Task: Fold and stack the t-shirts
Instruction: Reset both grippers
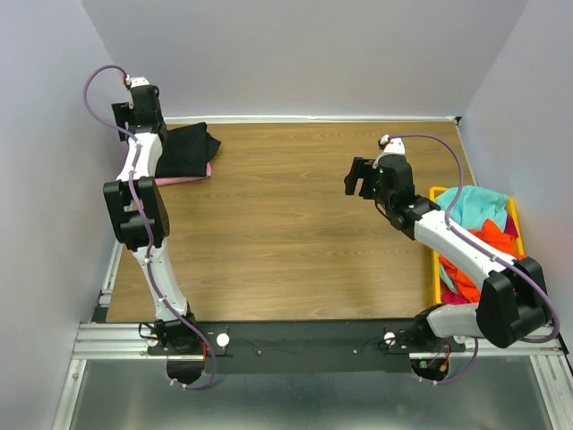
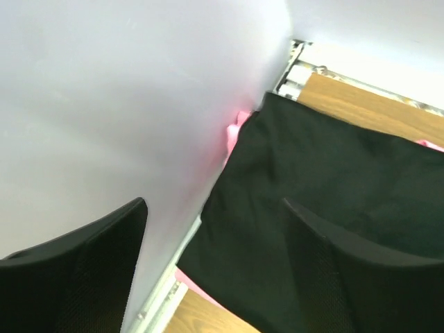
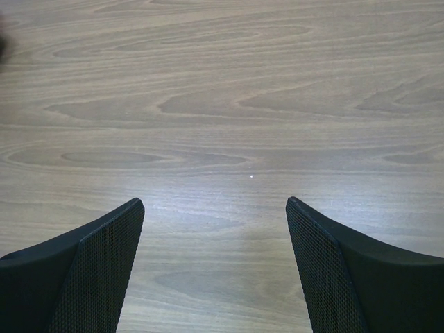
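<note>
Black t-shirt (image 1: 188, 148) stacked on pink t-shirt (image 1: 183, 179), tabletop's (image 1: 295, 233) far left corner — left jaws, right jaws both apart, empty; next, likely pull another from the yellow bin (image 1: 436, 264)

Bright, even light; soft shadows; left wrist view slightly blurred.

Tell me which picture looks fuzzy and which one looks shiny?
Left wrist view: the wall is a soft blur, tinted pink beside the pink t-shirt peeking from under the black t-shirt. Right wrist view: sharp wood grain, with a pale sheen on the table. Top view: even light, only faint shadows.
</note>
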